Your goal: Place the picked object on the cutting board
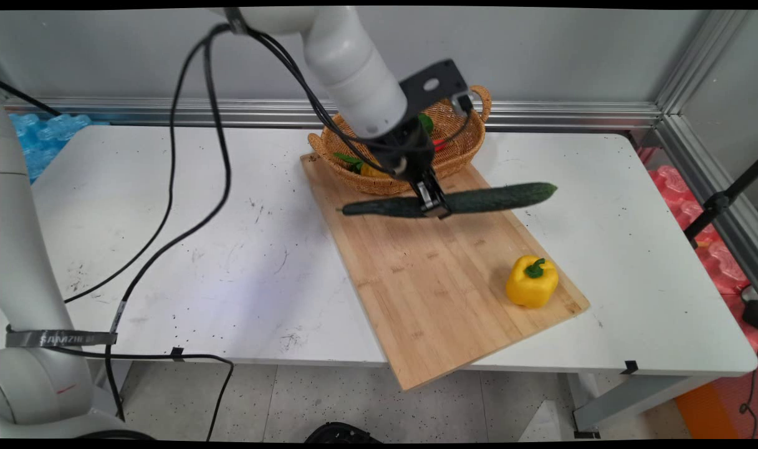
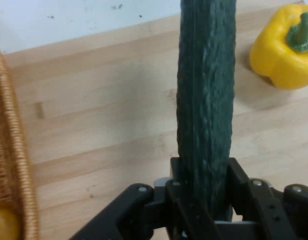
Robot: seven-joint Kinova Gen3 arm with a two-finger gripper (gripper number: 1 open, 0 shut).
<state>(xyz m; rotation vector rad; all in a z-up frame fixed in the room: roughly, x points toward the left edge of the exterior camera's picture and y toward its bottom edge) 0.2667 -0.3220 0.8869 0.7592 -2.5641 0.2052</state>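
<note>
**Gripper holding a cucumber above the cutting board**

The black gripper (image 1: 434,202) (image 2: 203,197) is clamping a long dark green cucumber (image 1: 454,201) (image 2: 206,100) near its middle, its two fingers closed against the cucumber's sides. The cucumber is lying roughly level, its ends sticking out well past the gripper on both sides, and it is hanging over the far part of a wooden cutting board (image 1: 435,280) (image 2: 104,115) that is lying on the white table (image 1: 167,249). Just behind the gripper, a wicker basket (image 1: 463,153) (image 2: 9,150) is sitting at the board's far end, with green, red and yellow items inside. A yellow bell pepper (image 1: 532,282) (image 2: 283,47) is standing on the board near its right edge, well apart from the cucumber.
</note>
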